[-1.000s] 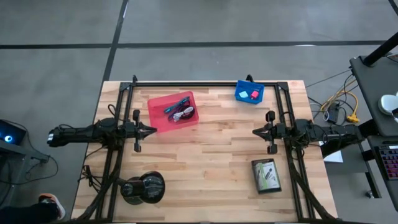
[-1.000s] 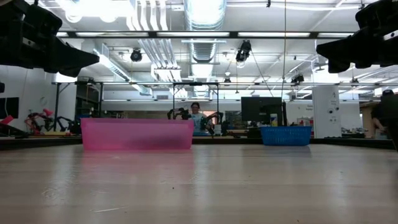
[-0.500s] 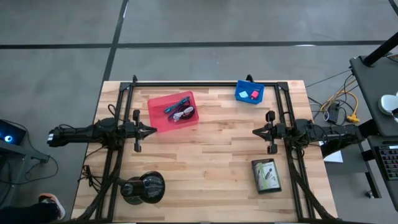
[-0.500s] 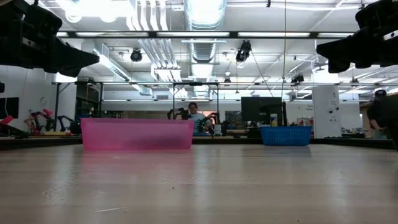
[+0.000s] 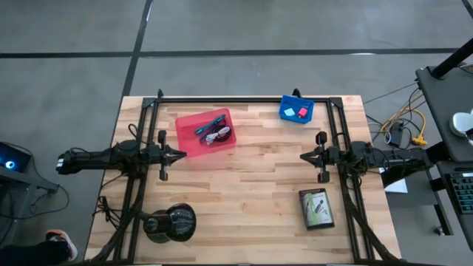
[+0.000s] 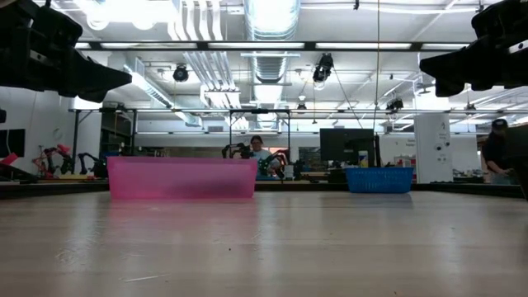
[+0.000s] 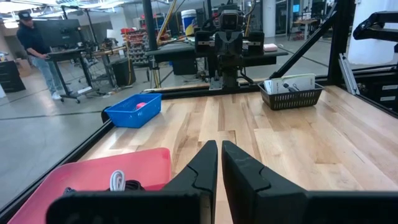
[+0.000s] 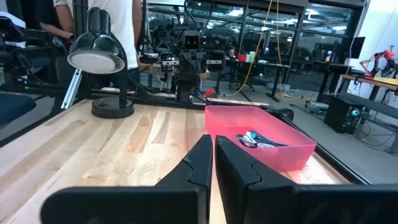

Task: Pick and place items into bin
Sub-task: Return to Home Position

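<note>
- The left gripper (image 5: 179, 155) is hovering over the table's left side, just beside the pink bin (image 5: 189, 140), its fingers pressed nearly together and gripping nothing.
- The right gripper (image 5: 303, 156) is hanging over the right side, likewise closed and empty.
- Cords (image 5: 214, 131) are lying inside the pink bin.
- A pink cube (image 5: 302, 112) and a teal cube (image 5: 290, 112) are sitting in the blue bin (image 5: 307, 103).
- A green packet (image 5: 318, 207) is resting in a black tray (image 5: 302, 201).

Robotics lab: exposed ceiling ducts (image 6: 266, 33), monitors (image 6: 346, 143), workbenches (image 7: 73, 55).
</note>
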`<state>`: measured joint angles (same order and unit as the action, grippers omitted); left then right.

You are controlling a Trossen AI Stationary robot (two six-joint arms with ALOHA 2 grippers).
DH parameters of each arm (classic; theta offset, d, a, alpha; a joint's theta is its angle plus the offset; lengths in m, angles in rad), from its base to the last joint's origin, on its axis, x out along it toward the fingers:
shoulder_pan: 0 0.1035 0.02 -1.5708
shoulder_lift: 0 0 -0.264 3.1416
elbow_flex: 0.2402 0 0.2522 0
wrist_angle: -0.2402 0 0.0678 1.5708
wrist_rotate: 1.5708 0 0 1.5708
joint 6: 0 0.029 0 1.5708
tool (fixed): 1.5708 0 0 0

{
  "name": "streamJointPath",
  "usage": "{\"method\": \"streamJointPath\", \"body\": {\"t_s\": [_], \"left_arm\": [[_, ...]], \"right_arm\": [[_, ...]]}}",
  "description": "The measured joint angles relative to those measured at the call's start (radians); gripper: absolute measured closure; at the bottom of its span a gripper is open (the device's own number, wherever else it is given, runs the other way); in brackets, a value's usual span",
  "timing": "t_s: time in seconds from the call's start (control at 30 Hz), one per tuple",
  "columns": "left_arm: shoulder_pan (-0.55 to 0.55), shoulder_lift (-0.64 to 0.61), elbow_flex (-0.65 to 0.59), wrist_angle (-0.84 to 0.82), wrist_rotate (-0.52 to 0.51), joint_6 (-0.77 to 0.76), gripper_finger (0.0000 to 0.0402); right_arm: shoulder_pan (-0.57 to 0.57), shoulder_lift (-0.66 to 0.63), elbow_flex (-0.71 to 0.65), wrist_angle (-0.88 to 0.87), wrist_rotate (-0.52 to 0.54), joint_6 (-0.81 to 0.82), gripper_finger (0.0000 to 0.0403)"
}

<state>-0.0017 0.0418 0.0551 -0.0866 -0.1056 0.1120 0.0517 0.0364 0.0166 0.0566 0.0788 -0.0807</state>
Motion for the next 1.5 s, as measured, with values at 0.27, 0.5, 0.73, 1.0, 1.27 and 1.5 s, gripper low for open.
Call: {"method": "streamJointPath", "body": {"t_s": [0.27, 0.5, 0.73, 1.0, 1.27, 1.5], "left_arm": [[0.000, 0.000, -0.004, 0.007, 0.000, 0.000, 0.0394], [0.000, 0.000, -0.006, 0.009, 0.001, 0.000, 0.0394], [0.000, 0.000, -0.006, 0.008, 0.001, 0.000, 0.0394], [0.000, 0.000, -0.007, 0.010, 0.001, 0.000, 0.0394], [0.000, 0.003, -0.011, 0.027, 0.000, 0.000, 0.0394], [0.000, 0.005, -0.011, 0.031, 0.000, 0.000, 0.0394]], "right_arm": [[0.000, 0.000, 0.000, 0.000, 0.000, 0.000, 0.0394], [0.000, 0.000, 0.000, 0.000, 0.000, 0.001, 0.0394], [0.000, 0.000, 0.000, 0.000, 0.000, 0.000, 0.0394], [0.000, 0.000, 0.000, 0.000, 0.000, 0.000, 0.0394], [0.000, 0.000, 0.000, 0.000, 0.000, 0.001, 0.0394], [0.000, 0.000, 0.000, 0.000, 0.000, 0.000, 0.0394]]}}
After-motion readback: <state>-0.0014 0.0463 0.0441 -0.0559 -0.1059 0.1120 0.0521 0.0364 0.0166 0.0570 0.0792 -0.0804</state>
